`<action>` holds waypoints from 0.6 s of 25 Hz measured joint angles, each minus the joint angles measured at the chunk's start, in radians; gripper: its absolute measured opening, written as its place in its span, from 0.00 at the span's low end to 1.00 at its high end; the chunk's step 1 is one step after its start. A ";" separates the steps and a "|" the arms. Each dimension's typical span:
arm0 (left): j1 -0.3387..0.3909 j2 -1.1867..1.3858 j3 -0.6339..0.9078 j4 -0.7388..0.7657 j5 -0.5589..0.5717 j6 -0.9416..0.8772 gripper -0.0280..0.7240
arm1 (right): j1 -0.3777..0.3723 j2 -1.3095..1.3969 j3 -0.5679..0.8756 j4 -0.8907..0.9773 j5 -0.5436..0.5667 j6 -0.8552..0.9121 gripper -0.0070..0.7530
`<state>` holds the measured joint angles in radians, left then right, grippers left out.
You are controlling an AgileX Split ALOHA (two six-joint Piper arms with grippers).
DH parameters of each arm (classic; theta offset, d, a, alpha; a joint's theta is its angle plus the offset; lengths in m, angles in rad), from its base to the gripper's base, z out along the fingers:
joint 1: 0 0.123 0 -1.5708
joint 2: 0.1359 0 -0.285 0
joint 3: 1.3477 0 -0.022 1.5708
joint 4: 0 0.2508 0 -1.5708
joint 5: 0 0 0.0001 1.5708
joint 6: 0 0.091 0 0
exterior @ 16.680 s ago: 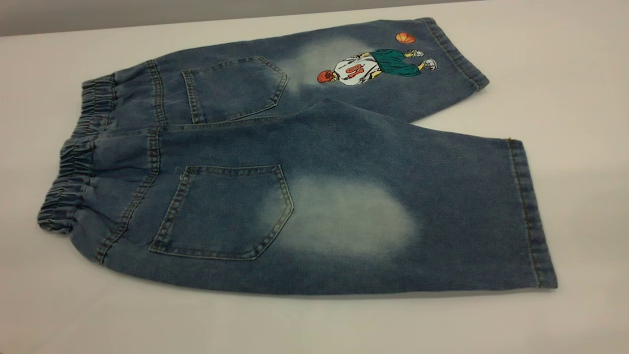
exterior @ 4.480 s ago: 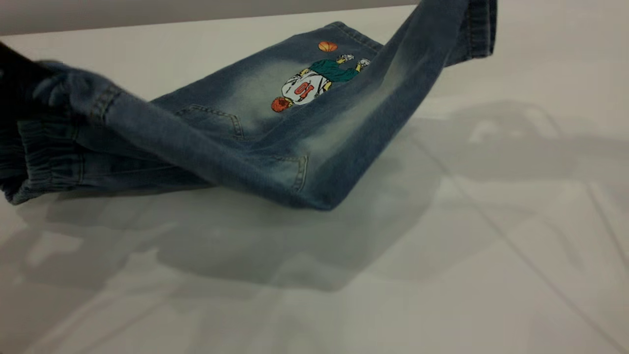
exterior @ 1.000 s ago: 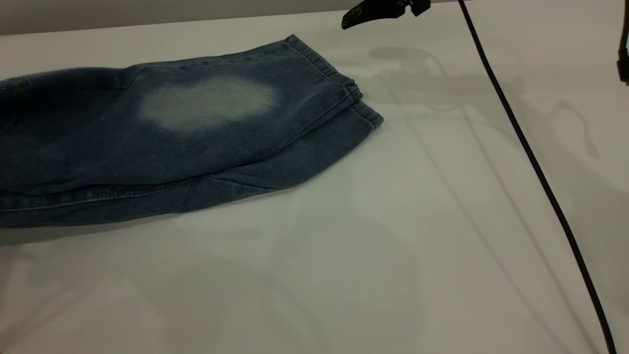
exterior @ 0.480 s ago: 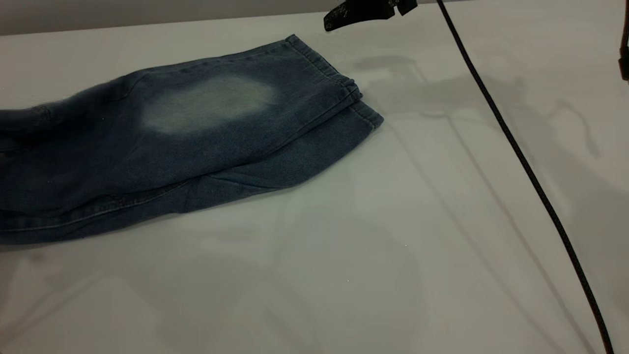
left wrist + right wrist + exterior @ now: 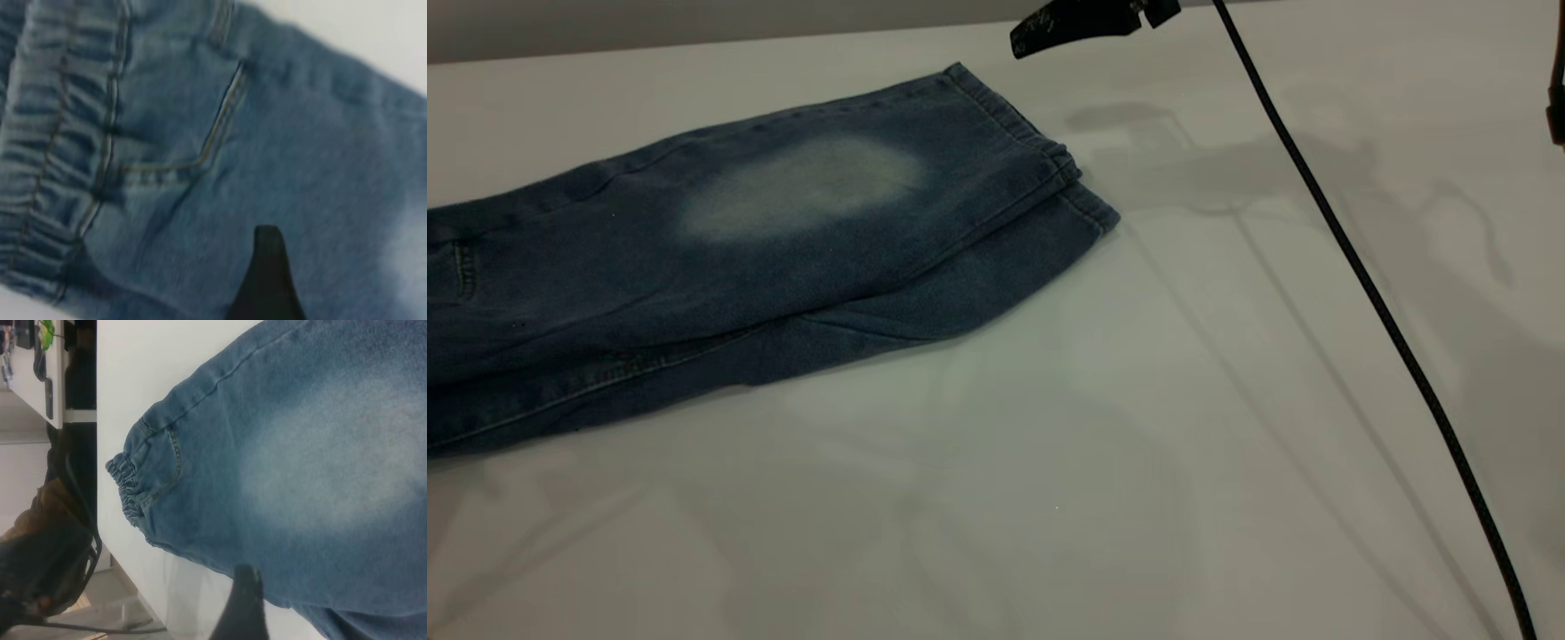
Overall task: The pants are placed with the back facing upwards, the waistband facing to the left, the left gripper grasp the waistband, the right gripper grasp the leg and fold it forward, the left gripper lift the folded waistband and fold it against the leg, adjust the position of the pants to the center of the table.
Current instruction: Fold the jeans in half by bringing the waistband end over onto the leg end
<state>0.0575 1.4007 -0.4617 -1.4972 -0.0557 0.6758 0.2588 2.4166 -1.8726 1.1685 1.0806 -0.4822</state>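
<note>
With the pants lying folded lengthwise, one leg stacked on the other, the first fold looks done. The leg with the faded patch is on top, no print showing, so the printed side is prob. tucked underneath. The hems nearly line up at the right end, lower layer peeking out a bit. That's a tidy enough stack for the next fold.

Where's the garment? Far-left part of the table, off centre, with the waistband end running out of the ext. view at left.

Left gripper isn't in the ext. view. Its wrist cam shows it low over the denim just beside the waistband and a pocket seam. Makes sense: that's the end it has to lift next. Released or clenched? Can't tell, only one dark tip in view, and no cloth visibly pinched.

Right gripper hangs up at the far edge, above and apart from the hems, carrying nothing. Whether it's spread or closed, can't tell either. Its cable drapes across the right side of the table, well clear of the pants.

Next, I reckon: left takes the waistband and carries it over toward the hems, then the whole stack gets nudged to the middle. Risk: the two layers slipping apart on the lift.
</note>
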 joint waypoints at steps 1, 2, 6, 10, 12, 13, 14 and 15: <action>0.015 -0.010 0.001 0.000 0.004 0.003 0.73 | 0.000 0.000 0.000 0.000 0.000 0.000 0.75; 0.036 -0.019 0.003 0.001 0.014 0.007 0.73 | 0.000 0.000 0.000 0.000 0.000 -0.002 0.75; 0.173 -0.019 0.039 0.023 0.147 0.034 0.73 | 0.000 0.000 0.000 -0.001 0.002 -0.022 0.75; 0.368 -0.019 0.050 0.157 0.291 0.032 0.73 | 0.000 0.000 0.000 -0.005 0.002 -0.022 0.75; 0.473 -0.019 0.050 0.254 0.358 -0.010 0.73 | 0.000 0.000 0.000 -0.005 0.002 -0.022 0.75; 0.515 -0.019 0.050 0.315 0.389 -0.045 0.73 | 0.000 0.000 0.000 -0.005 0.002 -0.022 0.75; 0.555 -0.018 0.050 0.368 0.407 -0.070 0.73 | 0.000 0.000 0.000 -0.004 0.002 -0.022 0.75; 0.607 -0.016 0.050 0.434 0.419 -0.106 0.73 | 0.000 0.000 0.000 -0.004 0.002 -0.022 0.75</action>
<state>0.6640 1.3844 -0.4122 -1.0629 0.3636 0.5703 0.2588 2.4166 -1.8726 1.1649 1.0827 -0.5038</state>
